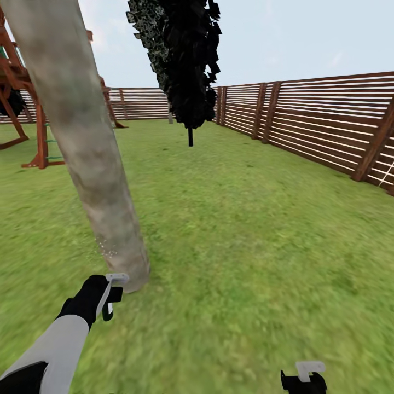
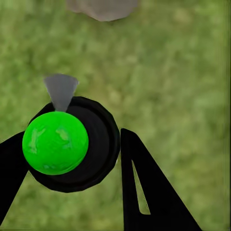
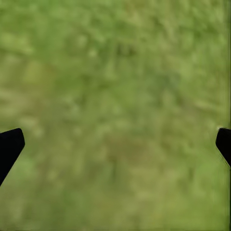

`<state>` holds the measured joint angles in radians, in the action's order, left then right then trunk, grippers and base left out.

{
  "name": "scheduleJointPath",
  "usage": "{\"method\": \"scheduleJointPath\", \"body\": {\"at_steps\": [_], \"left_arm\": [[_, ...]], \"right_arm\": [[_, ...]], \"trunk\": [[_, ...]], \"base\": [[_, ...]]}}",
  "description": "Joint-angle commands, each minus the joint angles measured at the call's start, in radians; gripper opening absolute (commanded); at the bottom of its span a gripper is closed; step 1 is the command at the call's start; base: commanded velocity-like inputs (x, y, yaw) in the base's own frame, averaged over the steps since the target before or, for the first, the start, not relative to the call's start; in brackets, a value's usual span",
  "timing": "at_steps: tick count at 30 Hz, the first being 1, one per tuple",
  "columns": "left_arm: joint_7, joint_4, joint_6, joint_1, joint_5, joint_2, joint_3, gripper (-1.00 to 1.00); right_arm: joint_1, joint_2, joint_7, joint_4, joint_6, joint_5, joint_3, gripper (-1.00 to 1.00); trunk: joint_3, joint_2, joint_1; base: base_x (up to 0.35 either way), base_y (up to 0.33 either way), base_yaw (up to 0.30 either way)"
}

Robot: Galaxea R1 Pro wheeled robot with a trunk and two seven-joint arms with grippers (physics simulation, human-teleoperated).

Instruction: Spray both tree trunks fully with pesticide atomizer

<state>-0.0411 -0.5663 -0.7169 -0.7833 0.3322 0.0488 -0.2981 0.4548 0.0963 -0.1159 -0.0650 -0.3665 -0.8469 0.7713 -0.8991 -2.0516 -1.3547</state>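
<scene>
up close, left gripper (image 2: 72,168) clamps the green-capped pesticide atomizer (image 2: 72,144).

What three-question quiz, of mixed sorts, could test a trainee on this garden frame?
1. True or false: the left gripper is empty.
2. Which stands nearest the left gripper? A) the black-leaved tree B) the grey-beige tree trunk C) the slatted fence
3. How do the right gripper's fingers stand, and what lies under them?

Key:
1. False: its fingers hold the pesticide atomizer, seen from above as a green cap on a dark body.
2. B; faint specks show at the trunk's lower part.
3. Spread wide over bare grass, holding nothing.
</scene>
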Motion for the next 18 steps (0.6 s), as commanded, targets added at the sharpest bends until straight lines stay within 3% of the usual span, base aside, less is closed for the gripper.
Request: {"method": "scheduleJointPath", "body": {"at_steps": [1,15,18], "left_arm": [[-0.004,-0.001,-0.004,-0.001,0.007,-0.001,-0.004,-1.00],[-0.005,-0.001,-0.004,-0.001,0.007,-0.001,-0.006,-1.00],[-0.005,-0.001,-0.004,-0.001,0.007,-0.001,-0.006,-1.00]], "right_arm": [[0.001,0.000,-0.005,0.003,-0.003,-0.011,0.006,1.00],[0.001,0.000,-0.005,0.003,-0.003,-0.011,0.006,1.00],[0.001,0.000,-0.005,0.002,-0.003,-0.010,0.006,1.00]], "trunk": [[-0.001,0.000,0.000],[-0.001,0.000,0.000],[-0.001,0.000,0.000]], "base": [[0.016,-0.269,0.234],[0.042,-0.271,0.270],[0.159,-0.254,0.047]]}}
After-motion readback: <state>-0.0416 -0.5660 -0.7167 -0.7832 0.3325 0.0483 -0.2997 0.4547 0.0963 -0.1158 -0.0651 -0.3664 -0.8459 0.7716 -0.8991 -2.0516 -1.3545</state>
